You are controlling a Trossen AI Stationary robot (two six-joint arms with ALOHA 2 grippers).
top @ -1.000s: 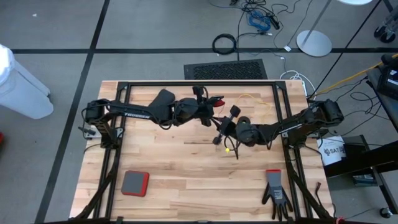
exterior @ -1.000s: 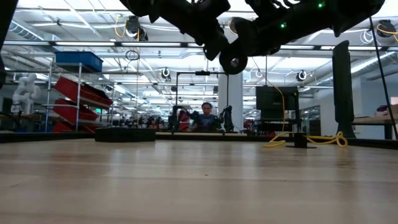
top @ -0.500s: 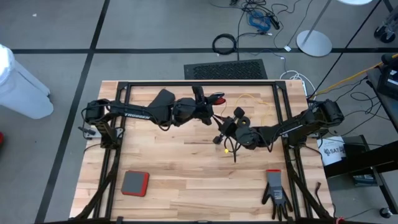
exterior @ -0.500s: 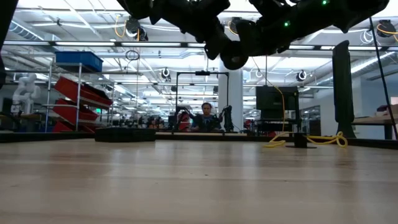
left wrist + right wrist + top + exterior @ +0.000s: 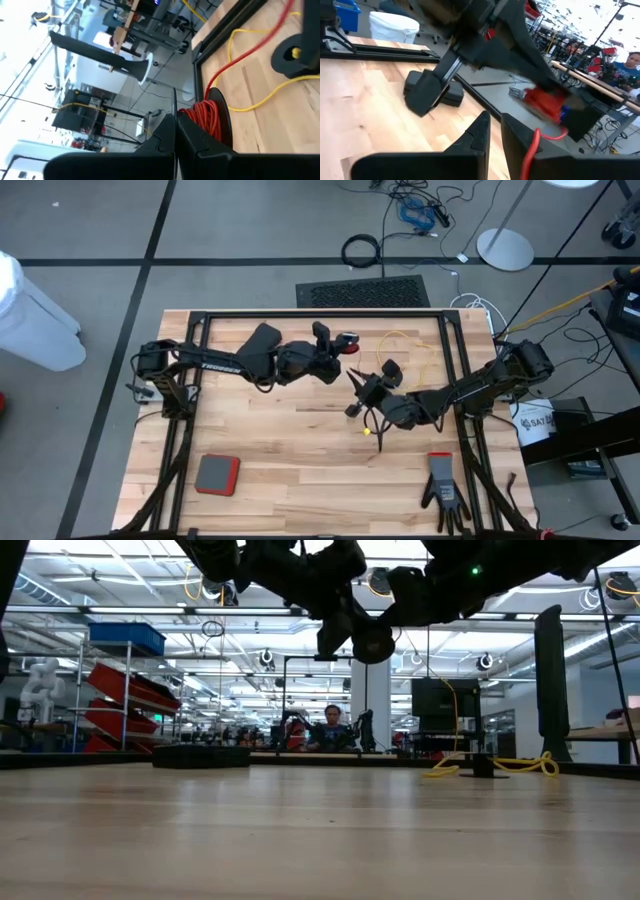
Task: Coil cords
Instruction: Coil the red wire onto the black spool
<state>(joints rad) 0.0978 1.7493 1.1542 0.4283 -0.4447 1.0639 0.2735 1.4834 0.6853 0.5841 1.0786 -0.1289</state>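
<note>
Your left gripper (image 5: 176, 125) is shut, fingertips pressed together just beside the red cord (image 5: 205, 112). Whether it pinches a strand, I cannot tell. Your right gripper (image 5: 495, 122) faces it over the middle of the table, fingers parted by only a slit and holding nothing that shows.

The red cord is mostly wound on its small black reel (image 5: 224, 120), raised above the far-centre of the table (image 5: 280, 450), with one loose strand trailing off. The yellow cord (image 5: 250, 52) lies slack on the wood to the right, running to a second reel (image 5: 295, 55).

Expect both cords to be very light, limp and springy, so loose turns will likely slide off. The reels are the stiff parts. Hold a reel by its rim with one gripper and pinch the strand close to the reel with the other, keeping gentle tension. A hard tug could kink such thin wire.
</note>
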